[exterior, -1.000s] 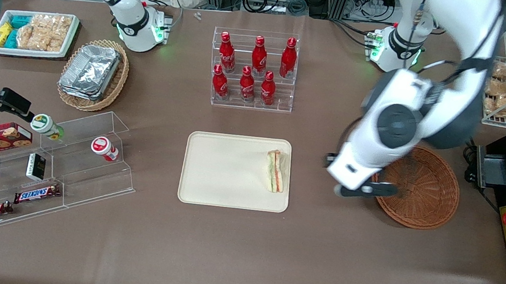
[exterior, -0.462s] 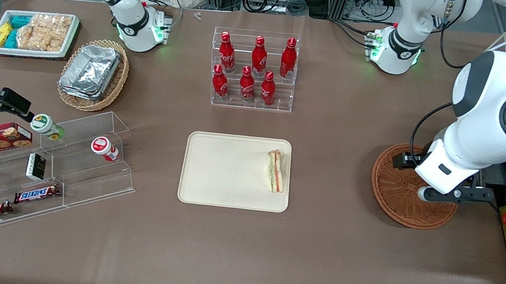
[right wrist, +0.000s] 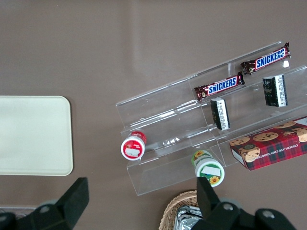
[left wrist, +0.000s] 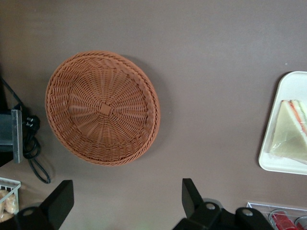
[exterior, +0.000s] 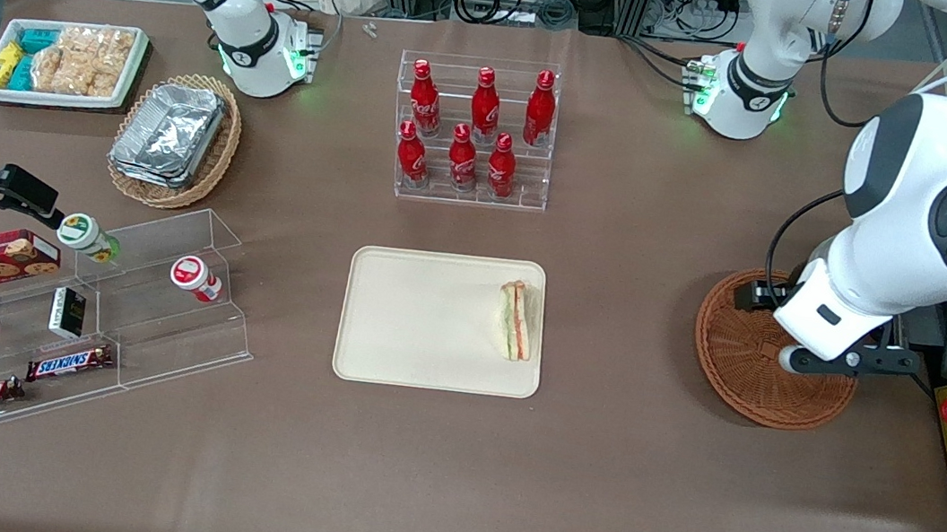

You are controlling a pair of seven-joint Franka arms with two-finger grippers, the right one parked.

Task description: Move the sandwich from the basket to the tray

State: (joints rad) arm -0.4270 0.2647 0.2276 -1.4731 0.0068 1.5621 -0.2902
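**Sandwich lying on the tray, gripper hanging over the bare basket**

The sandwich (exterior: 517, 319) is lying flat on the tray (exterior: 421, 323), close against the short rim toward the working arm's end of the table, with a narrow strip of tray showing between it and that rim. The rest of the tray is lying bare and cream-coloured. In the wrist view the sandwich (left wrist: 289, 132) is showing its wrapped triangular face, just inside the tray's rounded edge (left wrist: 268, 160).

Well apart from the tray, across a wide stretch of brown table (exterior: 594, 462), the basket (exterior: 741, 371) is sitting with nothing in it, its woven floor and raised rim (left wrist: 103, 108) fully showing.

The gripper (exterior: 841, 361) is hanging above the basket, over the part toward the working arm's end. Its jaws are spread wide, holding nothing; both fingers (left wrist: 191, 194) are framing open table beside the basket's rim.
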